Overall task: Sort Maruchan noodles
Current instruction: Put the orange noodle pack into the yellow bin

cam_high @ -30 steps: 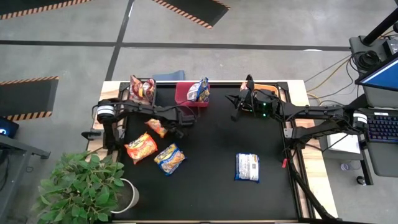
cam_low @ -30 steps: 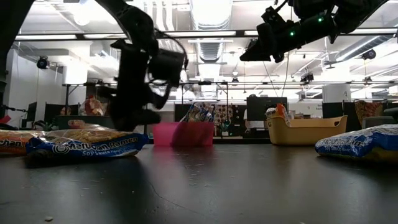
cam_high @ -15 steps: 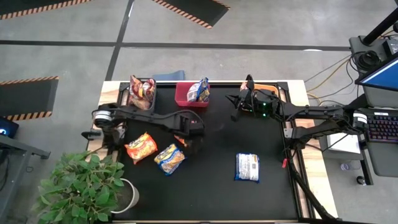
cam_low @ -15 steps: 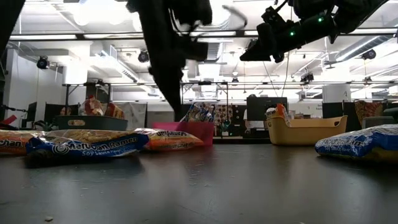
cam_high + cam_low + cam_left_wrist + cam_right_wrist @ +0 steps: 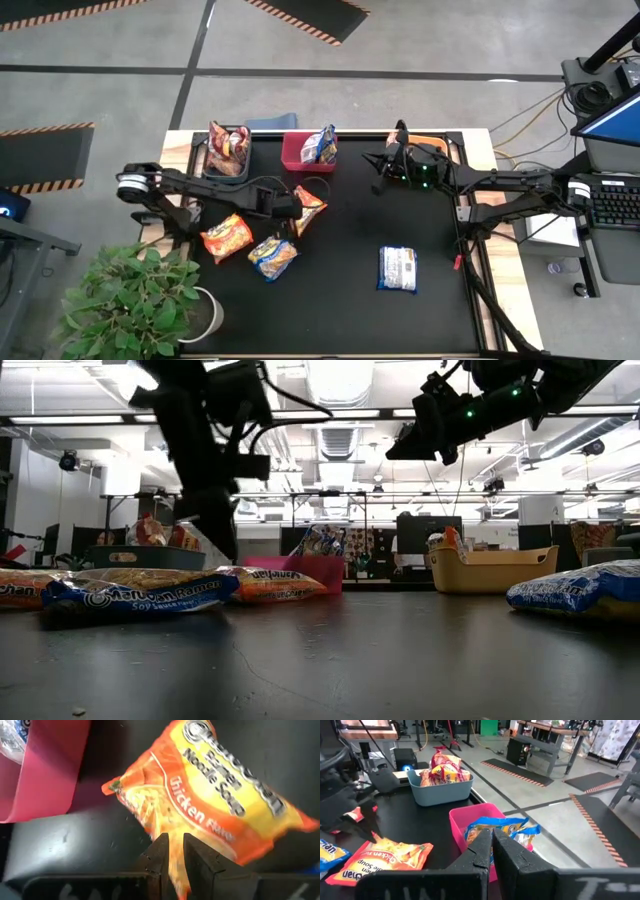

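Observation:
An orange noodle packet (image 5: 308,208) (image 5: 215,805) lies on the black table near the red bin (image 5: 298,152), and my left gripper (image 5: 291,205) (image 5: 175,851) is shut on its near edge. Another orange packet (image 5: 227,237), a blue-and-yellow one (image 5: 272,255) and a silver-white one (image 5: 398,268) lie flat on the table. The grey bin (image 5: 240,165) holds red-orange packets, and a blue-and-yellow packet (image 5: 320,145) stands in the red bin. My right gripper (image 5: 384,166) (image 5: 489,851) hovers shut and empty beside the orange bin (image 5: 428,141). My left gripper pinches the orange packet's near edge (image 5: 169,842) between its two fingers, slanting down from the table's left side. In the low view the rest of the packet (image 5: 275,585) lies on the table.
A potted plant (image 5: 130,300) stands off the table's near left corner. The three bins line the far edge. The table's middle and near right part hold only the silver-white packet.
My left gripper has swung toward the table's right, then drawn back a little toward the left, rolling its wrist. The orange packet has gone with it from beside the two near-left packets toward the right, and now lies in front of the red bin.

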Robot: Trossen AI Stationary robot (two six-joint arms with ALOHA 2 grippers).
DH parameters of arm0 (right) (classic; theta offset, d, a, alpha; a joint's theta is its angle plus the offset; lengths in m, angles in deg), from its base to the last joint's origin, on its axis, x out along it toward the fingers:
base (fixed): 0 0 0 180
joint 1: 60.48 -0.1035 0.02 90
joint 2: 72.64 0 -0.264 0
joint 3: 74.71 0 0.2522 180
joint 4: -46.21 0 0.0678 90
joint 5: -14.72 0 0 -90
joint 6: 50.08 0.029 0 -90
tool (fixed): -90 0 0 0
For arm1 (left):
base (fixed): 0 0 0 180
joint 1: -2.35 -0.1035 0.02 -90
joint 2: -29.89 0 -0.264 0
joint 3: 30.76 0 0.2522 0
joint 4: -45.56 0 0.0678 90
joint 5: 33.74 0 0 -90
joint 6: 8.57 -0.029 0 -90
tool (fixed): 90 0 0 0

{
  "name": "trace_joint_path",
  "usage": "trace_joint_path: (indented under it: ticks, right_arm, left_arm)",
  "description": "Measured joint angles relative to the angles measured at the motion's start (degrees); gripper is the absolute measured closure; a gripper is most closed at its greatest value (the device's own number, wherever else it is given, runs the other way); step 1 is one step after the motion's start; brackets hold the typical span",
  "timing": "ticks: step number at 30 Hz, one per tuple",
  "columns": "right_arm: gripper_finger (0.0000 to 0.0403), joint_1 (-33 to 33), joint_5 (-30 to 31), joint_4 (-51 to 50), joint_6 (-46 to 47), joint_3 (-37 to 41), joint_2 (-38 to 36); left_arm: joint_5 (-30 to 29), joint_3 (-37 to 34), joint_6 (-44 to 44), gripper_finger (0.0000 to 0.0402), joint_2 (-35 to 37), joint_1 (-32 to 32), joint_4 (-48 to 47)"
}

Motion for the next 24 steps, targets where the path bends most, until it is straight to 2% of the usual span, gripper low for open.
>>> trace_joint_path:
  ticks: [4,7,9,12,14,18,24]
  right_arm:
    - [0.0394,-0.02,-0.02,-1.51,1.91,0.00,0.00]
    - [0.0394,-0.07,-0.09,-2.71,4.40,0.00,0.00]
    - [0.0394,-0.28,-0.69,-3.38,6.02,0.00,0.00]
    - [0.0394,-0.67,-3.54,-4.03,8.85,0.00,0.00]
    - [0.0394,-1.00,-6.79,-4.46,12.36,0.00,0.00]
    - [0.0394,-2.73,-15.28,-8.94,21.99,0.00,0.00]
    - [0.0394,-8.58,-15.69,-18.48,33.56,0.00,0.00]
  left_arm:
    - [2.07,-4.93,1.43,0.0364,-0.05,-0.29,10.01]
    - [4.57,-5.72,3.01,0.0364,-1.82,-0.14,17.51]
    - [8.94,-5.21,3.59,0.0364,-3.37,-0.11,23.33]
    - [15.86,-3.67,-1.21,0.0364,-4.78,0.92,30.94]
    - [16.52,-2.00,-5.39,0.0364,-4.86,1.65,32.20]
    - [15.02,-0.98,-9.69,0.0364,-4.68,1.73,28.84]
    - [15.07,-1.93,-9.41,0.0364,-5.54,1.90,29.54]
